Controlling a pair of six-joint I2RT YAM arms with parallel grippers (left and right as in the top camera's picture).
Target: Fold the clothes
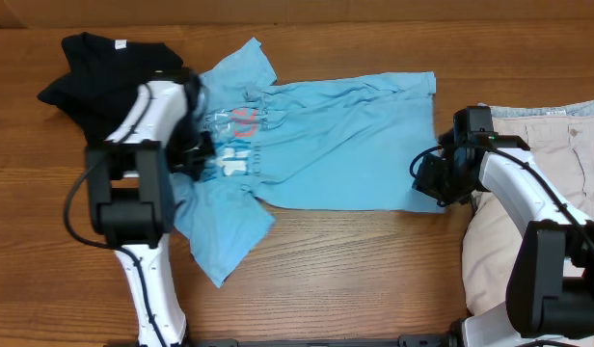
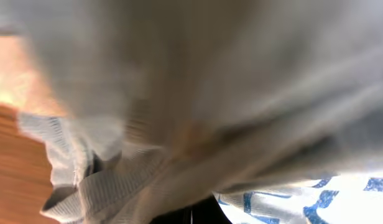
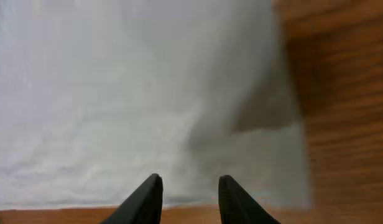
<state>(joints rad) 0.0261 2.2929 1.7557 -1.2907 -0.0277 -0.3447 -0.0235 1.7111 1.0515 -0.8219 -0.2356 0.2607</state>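
The light blue T-shirt (image 1: 345, 145) lies spread across the table, its lettering near the left arm. My left gripper (image 1: 199, 154) sits at the collar and print area, where the cloth bunches toward it. In the left wrist view, blurred shirt cloth (image 2: 198, 81) fills the frame, with the ribbed collar (image 2: 104, 180) and blue lettering (image 2: 316, 199); the fingers are partly hidden under it. My right gripper (image 1: 424, 178) is at the shirt's lower right hem corner. Its fingers (image 3: 190, 186) are apart, empty, just over the hem edge of the shirt (image 3: 117, 93).
A black garment (image 1: 94, 72) lies heaped at the back left, behind the left arm. Beige shorts (image 1: 557, 164) lie at the right edge, under the right arm. Bare wooden table (image 1: 355, 270) runs along the front.
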